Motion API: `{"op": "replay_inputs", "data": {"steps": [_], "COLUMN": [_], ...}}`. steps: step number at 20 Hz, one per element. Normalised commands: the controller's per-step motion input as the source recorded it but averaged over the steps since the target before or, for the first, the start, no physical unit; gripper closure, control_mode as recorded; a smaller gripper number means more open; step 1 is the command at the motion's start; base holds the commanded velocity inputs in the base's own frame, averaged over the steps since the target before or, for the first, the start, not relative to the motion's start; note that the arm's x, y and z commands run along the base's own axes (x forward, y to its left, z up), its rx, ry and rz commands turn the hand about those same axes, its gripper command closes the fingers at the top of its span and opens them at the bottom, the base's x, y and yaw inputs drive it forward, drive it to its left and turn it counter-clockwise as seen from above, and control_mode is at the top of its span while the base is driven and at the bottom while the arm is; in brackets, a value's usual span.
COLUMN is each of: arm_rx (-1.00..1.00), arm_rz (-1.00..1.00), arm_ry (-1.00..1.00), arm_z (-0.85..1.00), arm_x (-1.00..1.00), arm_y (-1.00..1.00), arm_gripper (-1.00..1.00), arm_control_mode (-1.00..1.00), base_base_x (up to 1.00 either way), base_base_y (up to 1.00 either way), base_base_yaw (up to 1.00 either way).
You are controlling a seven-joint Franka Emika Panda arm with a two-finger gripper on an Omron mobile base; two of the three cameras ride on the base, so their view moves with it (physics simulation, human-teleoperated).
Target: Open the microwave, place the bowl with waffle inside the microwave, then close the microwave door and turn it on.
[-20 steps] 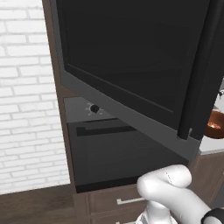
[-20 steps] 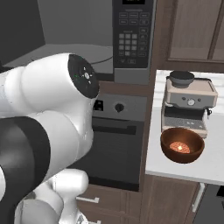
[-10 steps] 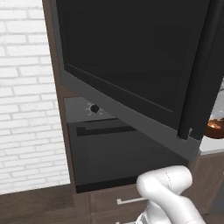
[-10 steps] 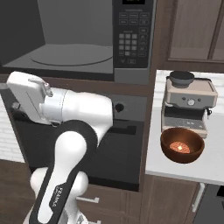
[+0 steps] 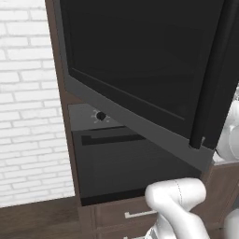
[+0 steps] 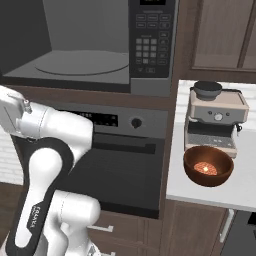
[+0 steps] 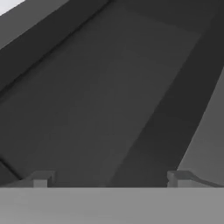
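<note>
You see the microwave door (image 5: 140,88) swung open | cavity of the microwave (image 6: 90,45) bare | bowl (image 6: 208,166) (waffle inside) on right counter (image 6: 240,190) | gripper (image 7: 109,178) wide, holding nothing.

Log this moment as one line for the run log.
microwave door: open | bowl: on counter, waffle inside | pincer: open, empty

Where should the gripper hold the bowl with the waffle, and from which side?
Probably the rim of the bowl, coming from above. It sits upright on the counter, mouth open upward, its wall round and glossy. Choose the near rim, because the coffee machine stands close behind.
</note>
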Motion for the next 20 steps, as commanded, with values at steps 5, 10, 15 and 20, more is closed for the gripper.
{"op": "replay_inputs", "data": {"steps": [5, 10, 15, 20], "arm_rx": [0.00, 0.00, 0.00, 0.00], "arm_rz": [0.01, 0.03, -0.01, -0.12], "arm_ry": [0.04, 0.04, 0.09, 0.25], "arm_z": [0.00, 0.00, 0.00, 0.00], "arm_x": [-0.15, -0.40, -0.26, 0.00], "arm_y": [0.95, 0.98, 0.84, 0.34], "arm_gripper": [-1.00, -1.00, -1.00, -1.00], "arm_control_mode": [-1.00, -1.00, -1.00, -1.00], "base_base_x": [0.00, 0.00, 0.00, 0.00], "base_base_y": [0.00, 0.00, 0.00, 0.00], "base_base_yaw": [0.00, 0.00, 0.00, 0.00]}}
